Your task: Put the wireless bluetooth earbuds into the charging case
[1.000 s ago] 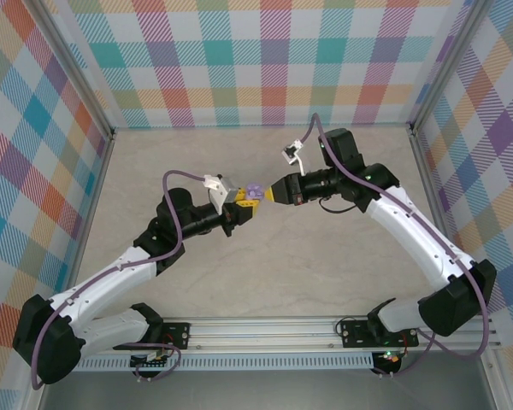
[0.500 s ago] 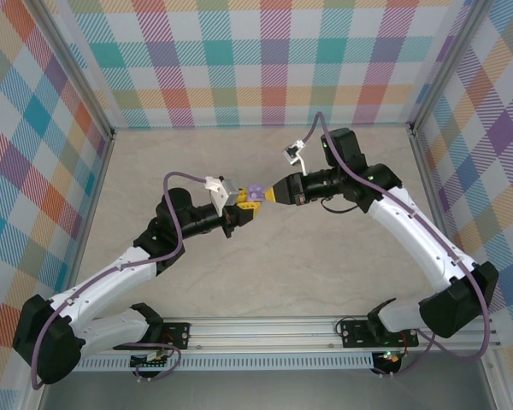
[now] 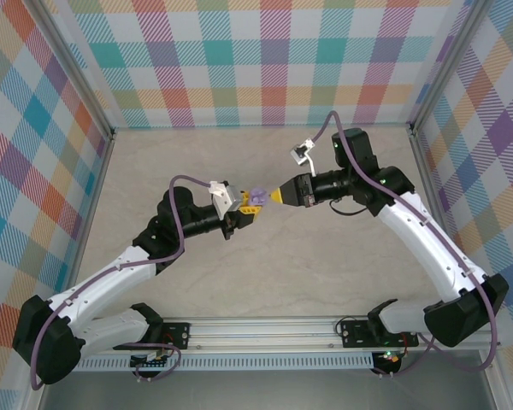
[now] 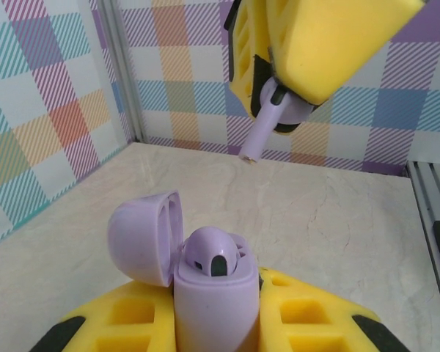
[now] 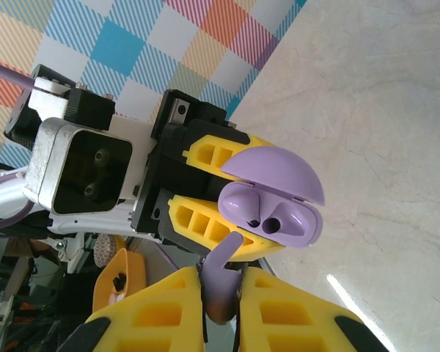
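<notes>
My left gripper [image 3: 249, 205] is shut on the pale lavender charging case [image 4: 216, 301] and holds it upright above the table. Its lid [image 4: 143, 238] is hinged open. One lavender earbud [image 4: 213, 253] sits in one socket; the other socket [image 5: 275, 218] is empty. My right gripper [image 3: 276, 196] is shut on a second lavender earbud [image 5: 224, 275], whose stem points toward the case, a short gap away. In the left wrist view that earbud [image 4: 268, 121] hangs above and beyond the case, between yellow fingers [image 4: 330, 37].
Both grippers meet in mid-air over the middle of the marble table [image 3: 325, 256]. Checkered walls [image 3: 265, 60] close the back and sides. A metal rail [image 3: 274, 329] with the arm bases runs along the near edge. An orange object [image 5: 121, 282] lies low in the right wrist view.
The right arm has drawn back a little to the right with the earbud still in its grip. The left gripper and case have barely moved.
</notes>
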Controlling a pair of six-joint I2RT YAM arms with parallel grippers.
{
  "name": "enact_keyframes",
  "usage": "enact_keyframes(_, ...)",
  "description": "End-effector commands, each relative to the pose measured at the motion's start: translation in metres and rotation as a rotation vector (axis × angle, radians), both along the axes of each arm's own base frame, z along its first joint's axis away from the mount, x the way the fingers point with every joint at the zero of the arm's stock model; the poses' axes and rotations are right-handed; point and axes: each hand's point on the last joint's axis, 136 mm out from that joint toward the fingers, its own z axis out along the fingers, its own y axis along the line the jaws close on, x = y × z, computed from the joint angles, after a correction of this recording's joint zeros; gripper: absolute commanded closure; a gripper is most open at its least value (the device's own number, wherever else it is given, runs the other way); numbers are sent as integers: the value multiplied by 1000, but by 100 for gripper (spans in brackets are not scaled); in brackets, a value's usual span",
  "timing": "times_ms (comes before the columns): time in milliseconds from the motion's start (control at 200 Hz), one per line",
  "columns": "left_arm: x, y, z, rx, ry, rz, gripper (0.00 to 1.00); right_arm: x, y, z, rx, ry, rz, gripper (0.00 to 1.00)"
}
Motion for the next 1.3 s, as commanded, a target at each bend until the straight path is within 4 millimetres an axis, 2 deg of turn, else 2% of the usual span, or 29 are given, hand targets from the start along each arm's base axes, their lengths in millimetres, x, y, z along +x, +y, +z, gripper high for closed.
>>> enact_keyframes(0, -14, -2, 31, -43, -91, -71, 92, -15, -5, 21, 54, -32, 49, 86)
enact_keyframes(170, -22, -5, 39, -60, -93, -121, 92, -19, -4, 21, 64, -24, 74, 86)
enact_keyframes(395, -23, -6, 46, -74, -77, -134, 91, -18, -2, 13, 51, 4, 89, 86)
enact_keyframes(1295, -21, -11, 44, -63, -46, -153, 91, -17, 2, 6, 58, 33, 113, 85)
